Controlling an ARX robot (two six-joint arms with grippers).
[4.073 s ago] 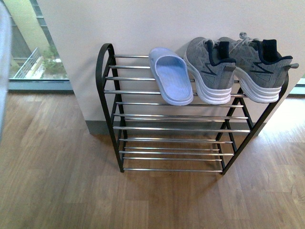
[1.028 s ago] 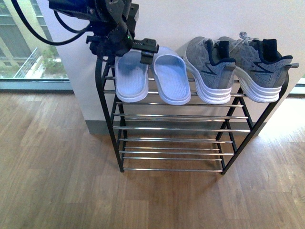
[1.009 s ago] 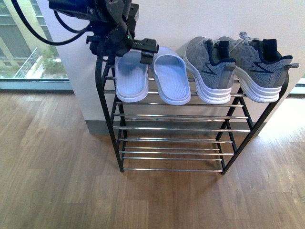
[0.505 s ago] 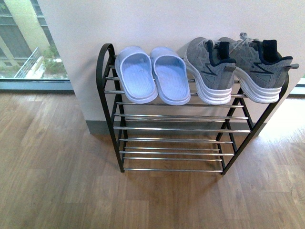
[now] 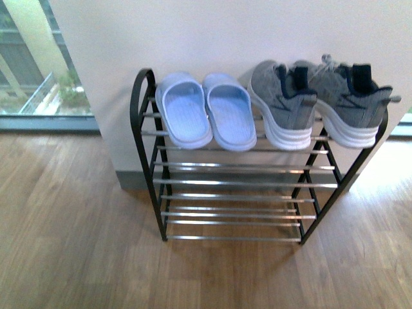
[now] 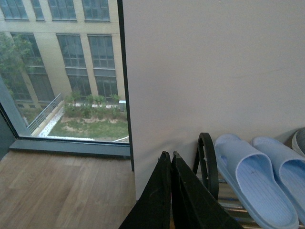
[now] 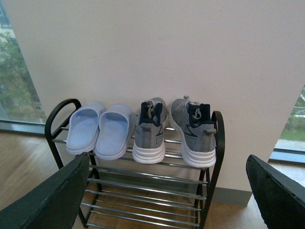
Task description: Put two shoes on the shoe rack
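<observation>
Black metal shoe rack (image 5: 143, 96) with silver bars, centre of the front view, backed against a white wall (image 5: 212, 32). On its top tier, right half: two grey knit sneakers, the inner one (image 5: 281, 106) just beside the outer one (image 5: 351, 106), heels toward the camera, thick white soles over the front bar (outer sneaker close to the rack's right corner). Left half of the same tier: a pair of light blue slide slippers (image 5: 206, 111), side by side, the right slipper just beside the inner sneaker. Lower tiers bare bars only. Wooden floor (image 5: 71, 244) across the lower frame, window (image 5: 32, 58) at upper left.

No arm in the front view.

Left wrist view: left gripper (image 6: 170, 191) at bottom centre, black fingers pressed together with nothing between them, near the rack's rounded left corner.

Right wrist view: right gripper (image 7: 162, 200) spread wide, one dark finger (image 7: 47, 200) at lower left and the other at lower right, rack and all four shoes framed between them, well apart from either finger.
</observation>
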